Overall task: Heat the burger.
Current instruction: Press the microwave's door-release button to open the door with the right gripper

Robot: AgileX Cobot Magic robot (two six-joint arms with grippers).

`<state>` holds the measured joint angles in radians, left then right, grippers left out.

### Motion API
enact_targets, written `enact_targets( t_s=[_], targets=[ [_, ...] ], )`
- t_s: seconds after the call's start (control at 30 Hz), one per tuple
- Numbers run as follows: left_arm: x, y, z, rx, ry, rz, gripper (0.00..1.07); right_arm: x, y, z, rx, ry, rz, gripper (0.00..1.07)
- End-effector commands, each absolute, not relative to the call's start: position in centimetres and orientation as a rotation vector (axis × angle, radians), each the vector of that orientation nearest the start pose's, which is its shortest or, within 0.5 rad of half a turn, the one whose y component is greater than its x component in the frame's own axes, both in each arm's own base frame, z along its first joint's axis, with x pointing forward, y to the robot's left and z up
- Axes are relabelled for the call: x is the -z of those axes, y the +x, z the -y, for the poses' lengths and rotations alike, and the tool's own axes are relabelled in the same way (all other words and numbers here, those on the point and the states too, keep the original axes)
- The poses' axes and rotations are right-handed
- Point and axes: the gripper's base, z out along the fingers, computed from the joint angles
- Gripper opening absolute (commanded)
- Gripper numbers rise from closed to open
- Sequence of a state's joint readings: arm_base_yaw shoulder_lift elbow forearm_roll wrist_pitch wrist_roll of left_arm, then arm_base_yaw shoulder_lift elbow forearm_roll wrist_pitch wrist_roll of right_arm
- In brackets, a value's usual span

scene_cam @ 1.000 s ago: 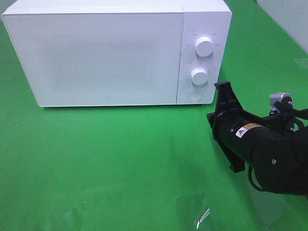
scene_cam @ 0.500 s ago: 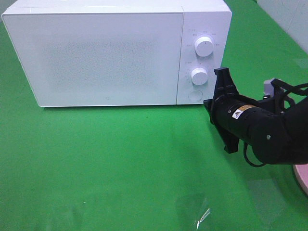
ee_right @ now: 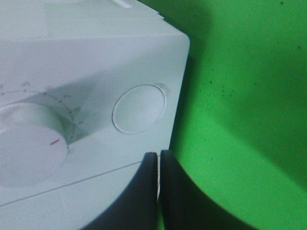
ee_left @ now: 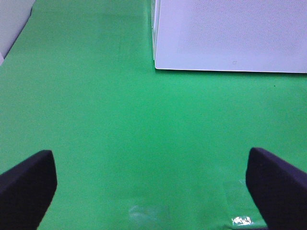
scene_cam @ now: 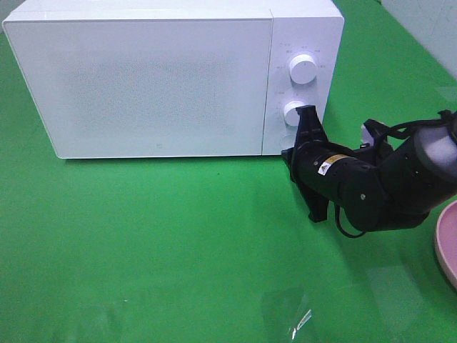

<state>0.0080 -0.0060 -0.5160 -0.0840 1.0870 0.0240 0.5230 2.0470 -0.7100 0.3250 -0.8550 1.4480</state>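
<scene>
The burger is out of view in every frame. The white microwave [scene_cam: 157, 78] stands at the back with its door closed. Its control panel has two knobs [scene_cam: 303, 68] and a round button, seen in the right wrist view [ee_right: 139, 109]. My right gripper [scene_cam: 293, 153] is shut and empty, with its tips [ee_right: 158, 158] close in front of the panel, just below that button. I cannot tell if it touches the panel. My left gripper [ee_left: 149, 163] is open and empty over bare green cloth, in front of the microwave's left corner [ee_left: 158, 57].
The rim of a pink plate [scene_cam: 448, 239] shows at the right edge. The green cloth [scene_cam: 157, 236] covers the table. A shiny clear patch [scene_cam: 300, 320] lies near the front. The lower knob [ee_right: 29, 143] sits above the button.
My right arm has moved left and toward the microwave, bringing the shut gripper up to the lower part of the control panel. More of the pink plate is uncovered.
</scene>
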Motion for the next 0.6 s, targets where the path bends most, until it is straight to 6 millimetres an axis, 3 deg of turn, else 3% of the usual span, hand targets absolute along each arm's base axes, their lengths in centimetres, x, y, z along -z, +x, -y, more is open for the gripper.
enact_targets(
  t_s=[0.03,0.6],
  targets=[
    [-28.1,-1.1,0.7,0.083,0.023,-2.014,1.01,-8.6,32.2,-15.0,-1.132,1.311,-1.709,0.0],
    [-28.1,-1.1,0.7,0.084,0.023,-2.014,1.01,-9.3,34.3,-14.5,-1.157,1.279,-1.637,0.0]
  ],
)
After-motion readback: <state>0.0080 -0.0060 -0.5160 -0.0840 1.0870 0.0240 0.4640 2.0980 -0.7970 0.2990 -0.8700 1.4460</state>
